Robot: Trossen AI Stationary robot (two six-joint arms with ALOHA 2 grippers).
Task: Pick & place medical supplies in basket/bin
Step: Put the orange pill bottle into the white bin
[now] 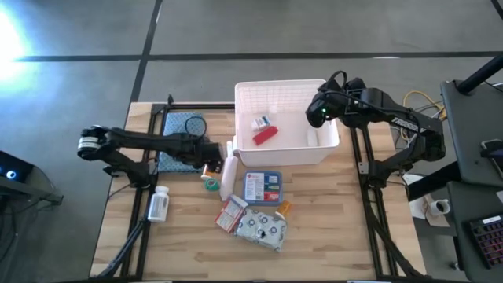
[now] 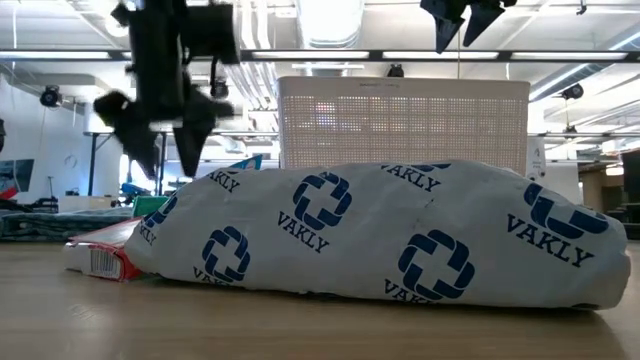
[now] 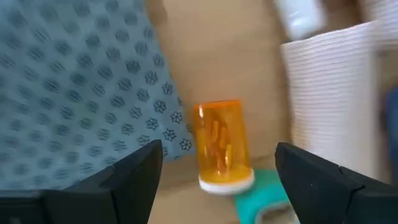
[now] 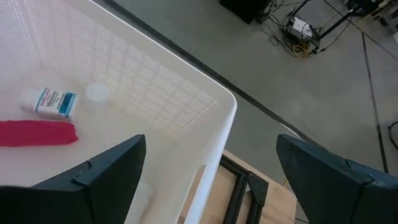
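The white lattice-walled basket [image 1: 321, 149] stands at the table's far side and holds a red pack [image 1: 266, 135] and a small white-blue item [image 1: 261, 122]. My right gripper [image 1: 318, 110] hangs open above the basket's right part [image 4: 211, 143]. My left gripper [image 1: 211, 153] is open and low over the table, its fingers still above a lying orange pill bottle [image 3: 221, 149] without touching it. A green roll [image 3: 267, 199] lies by the bottle's white cap. On the table lie a white pill bottle [image 1: 159, 204], a blue-white flat box [image 1: 262, 187], a red-white packet [image 1: 232, 214] and a silvery pouch [image 1: 263, 228].
The blue-grey patterned cloth [image 3: 74, 87] lies right beside the orange bottle, under the left arm. A long white tube [image 1: 228, 177] lies between the green roll and the flat box. In the low view the pouch [image 2: 380, 235] fills the foreground, the basket [image 2: 405, 120] behind it.
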